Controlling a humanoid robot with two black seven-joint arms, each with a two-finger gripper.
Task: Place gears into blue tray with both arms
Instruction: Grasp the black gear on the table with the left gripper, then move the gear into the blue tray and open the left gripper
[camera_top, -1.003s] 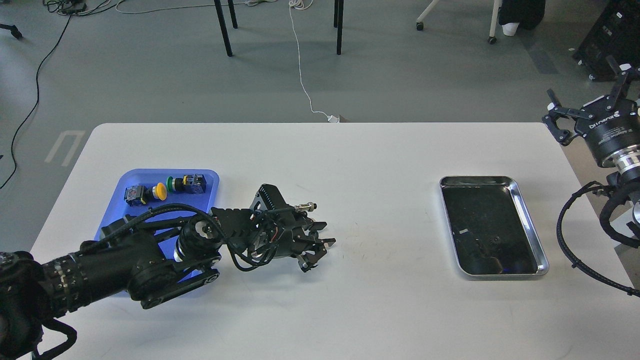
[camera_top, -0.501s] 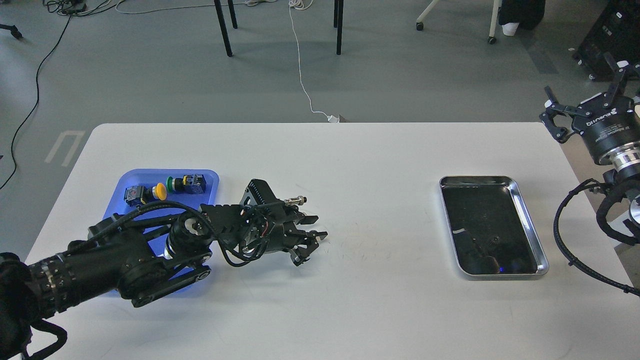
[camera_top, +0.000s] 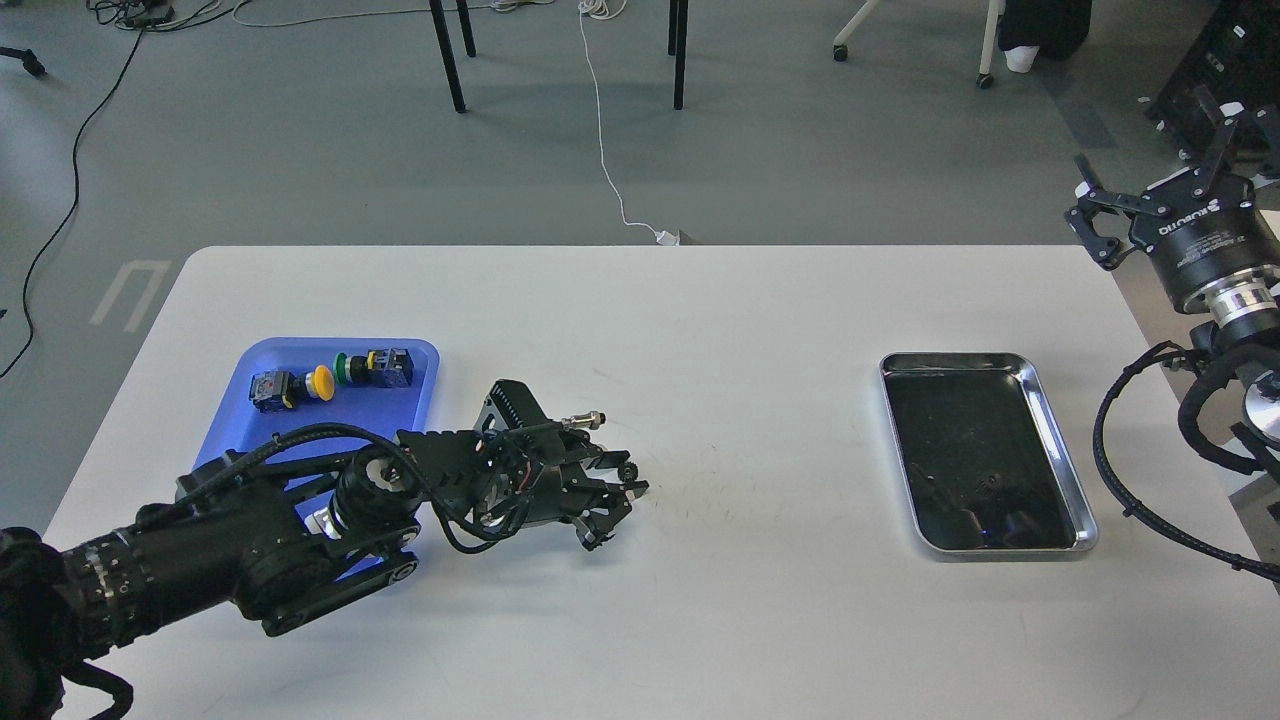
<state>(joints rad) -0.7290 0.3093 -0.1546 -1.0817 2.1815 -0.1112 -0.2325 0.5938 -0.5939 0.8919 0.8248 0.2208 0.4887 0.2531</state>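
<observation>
My left gripper (camera_top: 615, 495) rests low over the white table, just right of the blue tray (camera_top: 262, 432). Its fingers are drawn together, and a tiny dark round gear (camera_top: 628, 469) seems to be pinched at their tips. The left arm crosses the tray's near half and hides it. Another small dark gear-like piece (camera_top: 990, 484) lies in the steel tray (camera_top: 1062, 432), hard to make out against its reflective bottom. My right gripper (camera_top: 1150, 170) hangs open and empty in the air, beyond the table's far right corner.
Two push-button switches, one yellow-capped (camera_top: 290, 387) and one green-capped (camera_top: 375, 367), lie at the far end of the blue tray. The steel tray sits at the right of the table. Chair legs and cables are on the floor behind the table.
My left gripper's fingers drew only slightly closer together, and the hand slid a little left towards the blue tray. My right gripper drifted slightly up and left.
</observation>
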